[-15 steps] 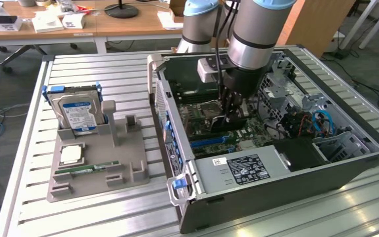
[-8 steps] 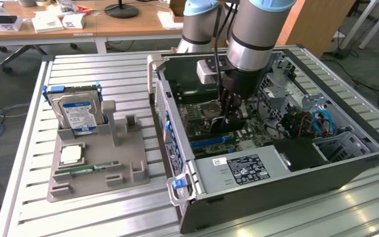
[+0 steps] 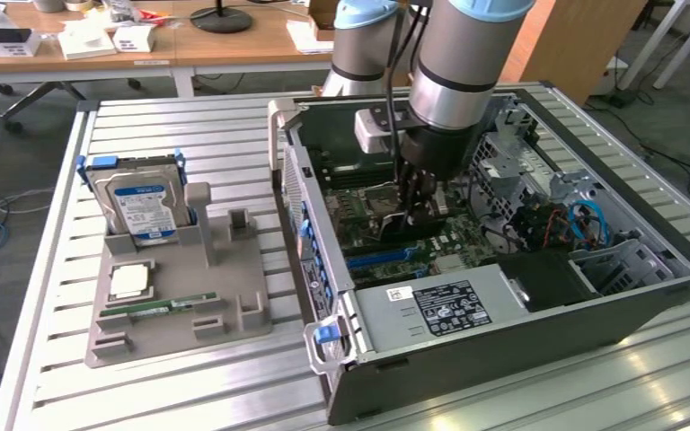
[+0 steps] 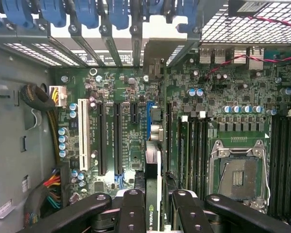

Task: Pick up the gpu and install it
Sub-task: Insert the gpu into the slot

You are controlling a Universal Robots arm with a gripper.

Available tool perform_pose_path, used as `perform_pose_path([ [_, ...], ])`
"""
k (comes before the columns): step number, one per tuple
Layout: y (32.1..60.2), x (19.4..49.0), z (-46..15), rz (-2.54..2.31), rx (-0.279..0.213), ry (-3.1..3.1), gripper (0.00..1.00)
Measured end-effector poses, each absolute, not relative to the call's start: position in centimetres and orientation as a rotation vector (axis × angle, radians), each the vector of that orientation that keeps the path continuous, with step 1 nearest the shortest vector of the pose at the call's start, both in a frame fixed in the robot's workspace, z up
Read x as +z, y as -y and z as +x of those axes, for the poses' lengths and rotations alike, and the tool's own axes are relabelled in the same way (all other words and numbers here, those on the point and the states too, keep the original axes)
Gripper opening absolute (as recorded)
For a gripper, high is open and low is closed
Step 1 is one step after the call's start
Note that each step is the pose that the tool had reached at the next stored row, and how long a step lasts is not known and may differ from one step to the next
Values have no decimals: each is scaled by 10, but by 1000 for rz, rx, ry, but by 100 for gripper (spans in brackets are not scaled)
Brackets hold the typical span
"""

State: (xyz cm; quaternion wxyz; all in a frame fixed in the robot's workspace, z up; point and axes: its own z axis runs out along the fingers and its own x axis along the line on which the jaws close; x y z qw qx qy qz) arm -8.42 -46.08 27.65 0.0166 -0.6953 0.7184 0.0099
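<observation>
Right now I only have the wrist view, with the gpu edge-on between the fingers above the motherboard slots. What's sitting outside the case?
Observer: On the exterior view's left, a gray holder sits on the table, with a hard drive standing upright at its far end.
Operator: Anything else on it?
Observer: A processor and a green memory stick lie flat toward its near end.
Operator: How does the arm come into the case?
Observer: The arm reaches straight down into the open case, and the gripper, shut on the gpu, is low over the motherboard.
</observation>
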Motion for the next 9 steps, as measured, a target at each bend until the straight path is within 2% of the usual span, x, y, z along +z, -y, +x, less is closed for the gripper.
perform_pose_path([
  [9, 462, 276, -85, -2162, 30, -2234, 26],
])
